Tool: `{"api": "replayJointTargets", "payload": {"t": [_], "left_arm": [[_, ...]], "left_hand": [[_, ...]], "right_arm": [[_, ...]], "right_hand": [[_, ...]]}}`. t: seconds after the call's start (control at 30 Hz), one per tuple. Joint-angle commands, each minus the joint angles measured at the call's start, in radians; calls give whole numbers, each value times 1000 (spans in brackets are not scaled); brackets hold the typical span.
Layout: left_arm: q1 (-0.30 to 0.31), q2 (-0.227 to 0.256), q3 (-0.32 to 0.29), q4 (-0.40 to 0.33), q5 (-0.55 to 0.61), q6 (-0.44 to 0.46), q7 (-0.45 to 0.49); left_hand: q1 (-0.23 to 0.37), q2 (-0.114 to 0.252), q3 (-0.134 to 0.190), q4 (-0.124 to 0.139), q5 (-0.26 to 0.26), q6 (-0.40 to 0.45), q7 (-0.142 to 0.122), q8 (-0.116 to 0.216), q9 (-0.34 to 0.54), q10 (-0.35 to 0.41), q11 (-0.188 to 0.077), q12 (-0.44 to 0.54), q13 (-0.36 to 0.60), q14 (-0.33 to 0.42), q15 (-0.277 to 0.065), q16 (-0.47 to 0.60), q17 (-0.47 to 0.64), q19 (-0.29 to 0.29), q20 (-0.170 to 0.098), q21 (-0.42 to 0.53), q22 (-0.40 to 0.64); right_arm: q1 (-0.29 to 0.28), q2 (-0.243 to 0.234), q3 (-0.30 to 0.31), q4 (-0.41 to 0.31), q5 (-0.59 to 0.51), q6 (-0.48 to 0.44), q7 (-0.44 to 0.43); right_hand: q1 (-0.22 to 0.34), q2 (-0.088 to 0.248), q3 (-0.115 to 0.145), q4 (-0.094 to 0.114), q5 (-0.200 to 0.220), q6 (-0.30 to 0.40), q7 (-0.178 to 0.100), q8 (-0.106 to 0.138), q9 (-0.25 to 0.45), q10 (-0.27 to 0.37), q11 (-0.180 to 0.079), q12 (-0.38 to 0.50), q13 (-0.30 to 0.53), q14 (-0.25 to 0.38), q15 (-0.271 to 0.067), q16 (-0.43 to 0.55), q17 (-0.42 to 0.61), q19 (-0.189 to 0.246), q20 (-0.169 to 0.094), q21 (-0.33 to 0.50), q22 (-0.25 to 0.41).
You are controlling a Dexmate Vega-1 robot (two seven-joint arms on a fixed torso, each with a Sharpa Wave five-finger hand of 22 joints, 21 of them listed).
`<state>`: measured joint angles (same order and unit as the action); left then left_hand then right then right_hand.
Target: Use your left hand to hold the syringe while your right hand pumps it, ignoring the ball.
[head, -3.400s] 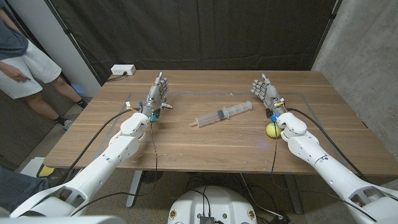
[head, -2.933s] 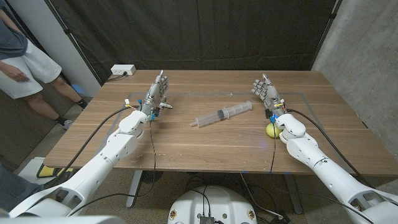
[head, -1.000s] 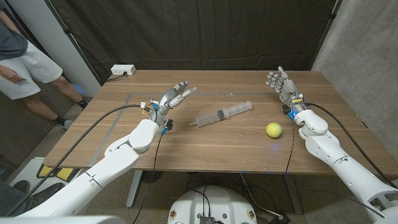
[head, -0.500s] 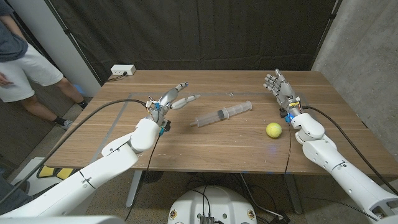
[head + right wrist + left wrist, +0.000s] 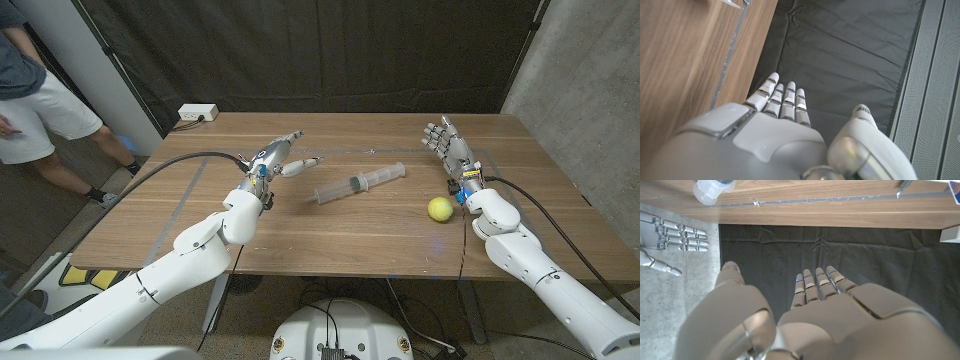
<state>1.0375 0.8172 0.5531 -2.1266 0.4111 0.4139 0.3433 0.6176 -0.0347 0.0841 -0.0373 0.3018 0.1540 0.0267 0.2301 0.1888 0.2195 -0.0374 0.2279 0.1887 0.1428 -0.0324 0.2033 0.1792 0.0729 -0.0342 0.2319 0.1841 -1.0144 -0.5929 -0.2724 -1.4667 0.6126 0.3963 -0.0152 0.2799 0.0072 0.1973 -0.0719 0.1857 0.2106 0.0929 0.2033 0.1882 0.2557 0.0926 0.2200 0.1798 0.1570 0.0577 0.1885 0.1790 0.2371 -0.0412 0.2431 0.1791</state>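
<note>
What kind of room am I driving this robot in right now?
Probably a lab test bay: a black fabric backdrop hangs behind the wooden table, a bare concrete wall stands to the right, and a white power strip sits on the table's far corner.

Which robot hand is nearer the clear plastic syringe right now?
Left. The left robot hand hovers open just off the tip end of the clear plastic syringe. The right robot hand is open farther off, past the plunger end, above the yellow ball.
</note>
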Motion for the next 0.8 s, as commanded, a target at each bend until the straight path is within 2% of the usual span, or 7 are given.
{"api": "replayJointTargets", "payload": {"t": [0.03, 0.33, 0.5, 0.8], "left_arm": [[-35, 4, 46, -13, 177, 74, -84], [-62, 5, 73, -21, 239, 54, -178], [-86, -15, 110, -22, 324, 86, -239], [-153, -50, 162, -11, 434, 123, -418]], "left_hand": [[21, 0, 3, -10, -5, 20, -2, 1, 1, 16, -6, 3, 2, 13, -9, -1, 3, 21, -13, 4, 2], [38, 0, 3, -18, -6, 45, -7, 5, 2, 39, -17, 6, 2, 38, -12, 3, 3, 44, -16, 9, 2], [44, -1, 2, -22, -6, 53, -8, 6, 2, 45, -10, 5, 2, 46, -13, 4, 3, 54, -13, 11, 1], [62, -7, 1, -32, -6, 59, -9, 3, 2, 53, -11, 4, 3, 64, -7, 6, 2, 72, -7, 15, 2]], "right_arm": [[-47, 2, 2, -38, -1, 4, -25], [-49, 7, -7, -26, -11, 18, -23], [-52, 6, -9, -28, -15, 22, -25], [-67, 2, -3, -46, -11, 18, -38]], "right_hand": [[6, 5, 3, -4, 4, 13, 0, 0, 2, 8, 2, 2, 5, 7, 1, 3, 4, 10, -11, -7, 3], [7, 6, 2, -5, 3, 14, -2, 0, 2, 11, 0, 2, 5, 7, 2, 3, 4, 11, -10, -8, 4], [7, 6, 2, -6, 3, 15, -2, 0, 2, 11, 0, 2, 5, 8, 1, 2, 4, 12, -10, -9, 4], [7, 7, 2, -7, 3, 16, -2, -1, 3, 13, 3, 2, 5, 8, 0, 2, 4, 13, -8, -11, 4]]}}
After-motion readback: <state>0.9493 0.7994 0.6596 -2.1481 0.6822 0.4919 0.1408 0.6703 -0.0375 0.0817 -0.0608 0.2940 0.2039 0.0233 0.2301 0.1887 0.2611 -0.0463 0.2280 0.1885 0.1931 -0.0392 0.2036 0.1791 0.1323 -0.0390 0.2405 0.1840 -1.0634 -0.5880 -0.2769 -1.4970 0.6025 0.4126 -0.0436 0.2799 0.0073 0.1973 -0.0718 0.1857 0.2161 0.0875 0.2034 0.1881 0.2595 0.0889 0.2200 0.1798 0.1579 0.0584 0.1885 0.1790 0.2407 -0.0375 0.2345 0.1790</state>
